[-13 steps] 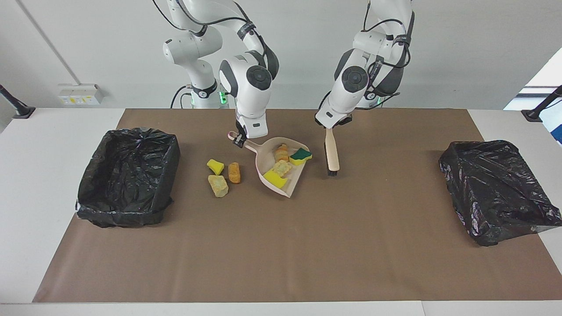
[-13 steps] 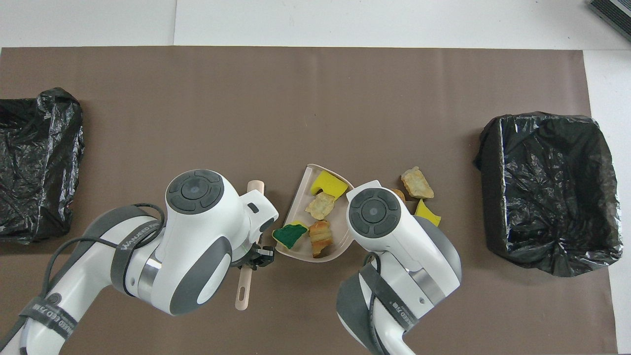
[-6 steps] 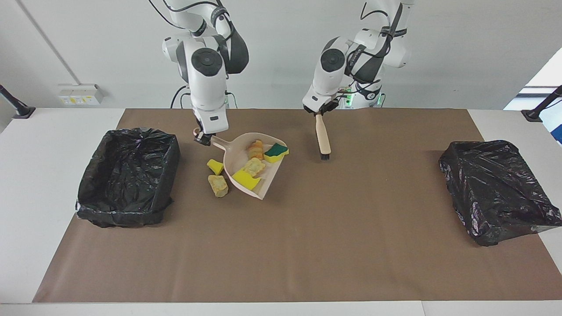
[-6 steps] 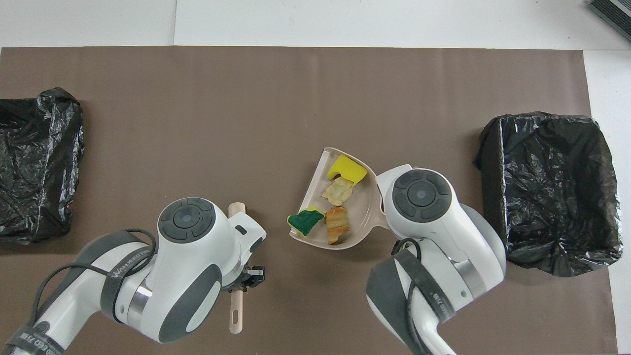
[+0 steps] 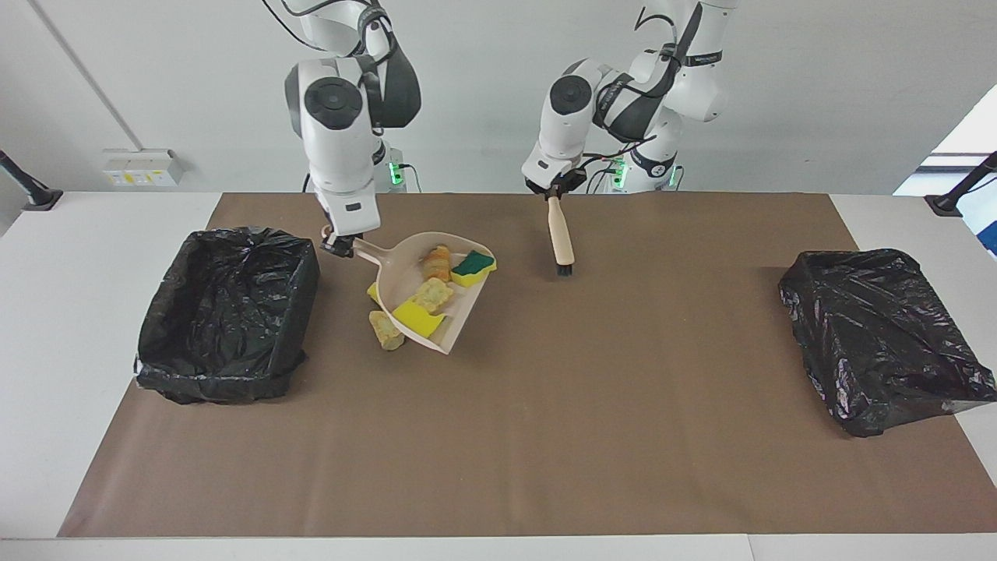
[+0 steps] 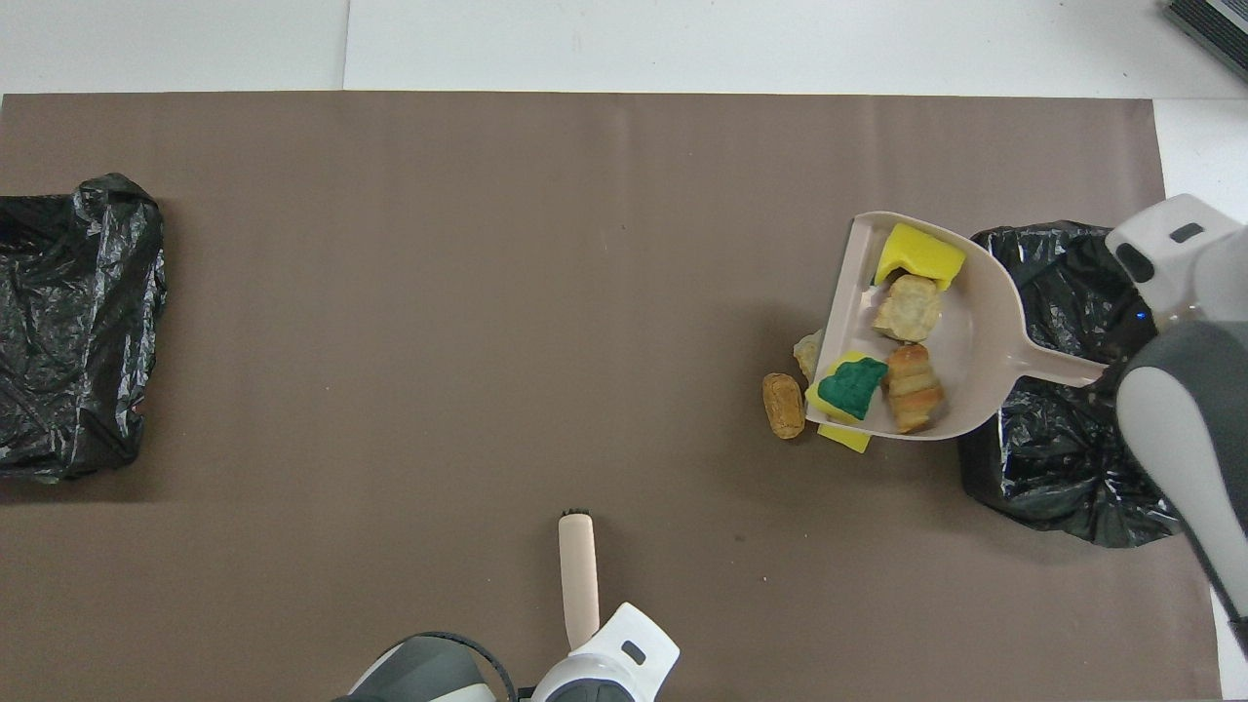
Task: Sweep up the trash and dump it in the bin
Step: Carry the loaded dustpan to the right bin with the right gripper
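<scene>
- My right pincer [image 5: 339, 245] was closed on the handle of the dustpan [image 5: 401, 274], and I held the pan raised in the air, between the middle of the mat and the bin at the right arm's end of the table.
- My left pincer [image 5: 551, 192] was closed on the handle of the brush [image 5: 560, 238]. The brush hung with its black bristles downward, over the part of the mat that is close to the robots. This arm had moved with the brush.
- In my judgement the step in hand was to carry the loaded pan to the bin [image 5: 227, 312] with the black bag, so the sweeping was only partly finished.
- The next move asked me to bring the pan over the open mouth of the bin and then tip it, with the pan level until then so that nothing slid out of the open edge.
- Four pieces of the trash lay in the pan: a yellow sponge piece [image 6: 916, 255], a tan bread-like chunk [image 6: 907, 308], a sponge with a green face [image 6: 850, 386] and an orange-brown roll [image 6: 914, 388].
- Three more pieces were not in the pan, and they lay on the mat [image 5: 545, 405] under and beside it: an orange-brown chunk [image 6: 782, 406], a tan chunk [image 5: 386, 330] and a yellow piece [image 6: 844, 439], which the pan covered partly.
- The pieces looked light and rough, so I judged that they could roll easily when the pan tilts.
</scene>
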Available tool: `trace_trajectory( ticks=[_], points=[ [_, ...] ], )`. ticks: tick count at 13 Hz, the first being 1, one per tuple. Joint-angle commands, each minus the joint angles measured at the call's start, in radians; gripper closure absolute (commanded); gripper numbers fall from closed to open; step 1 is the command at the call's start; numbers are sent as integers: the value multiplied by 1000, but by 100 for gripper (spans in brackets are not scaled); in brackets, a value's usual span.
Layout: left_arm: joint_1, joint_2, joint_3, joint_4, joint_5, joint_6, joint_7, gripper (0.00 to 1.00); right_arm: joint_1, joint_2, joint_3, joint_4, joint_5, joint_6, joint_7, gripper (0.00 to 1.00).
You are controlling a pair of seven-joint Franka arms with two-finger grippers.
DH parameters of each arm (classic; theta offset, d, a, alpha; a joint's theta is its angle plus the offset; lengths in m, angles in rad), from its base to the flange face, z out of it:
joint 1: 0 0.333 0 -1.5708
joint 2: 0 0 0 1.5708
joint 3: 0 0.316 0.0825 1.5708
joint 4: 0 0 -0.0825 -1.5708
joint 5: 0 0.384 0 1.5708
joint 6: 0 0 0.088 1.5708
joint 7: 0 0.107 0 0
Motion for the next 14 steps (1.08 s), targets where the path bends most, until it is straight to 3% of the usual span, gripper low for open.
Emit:
trace_trajectory(
  ticks=[1, 3, 7, 9, 11, 14],
  points=[
    [-39, 17, 21, -22, 10, 48, -12, 100, -114, 4, 15, 17, -3, -6, -141, 100],
    [-39, 19, 21, -22, 10, 53, 0, 100, -189, 5, 6, 17, -49, 46, -240, 100],
    [-36, 21, 21, -23, 2, 56, 34, 100, -321, 18, 6, 17, -195, 281, -457, 100],
    [-36, 33, 21, -23, -1, 56, 44, 100, -346, 21, 6, 17, -265, 338, -488, 100],
    [-36, 42, 19, -23, -1, 58, 68, 74, -346, 27, 6, 15, -354, 425, -533, 100],
    [-30, 51, 21, -20, -21, 56, 79, 72, -363, 65, 3, 17, -394, 490, -553, 100]
  ],
)
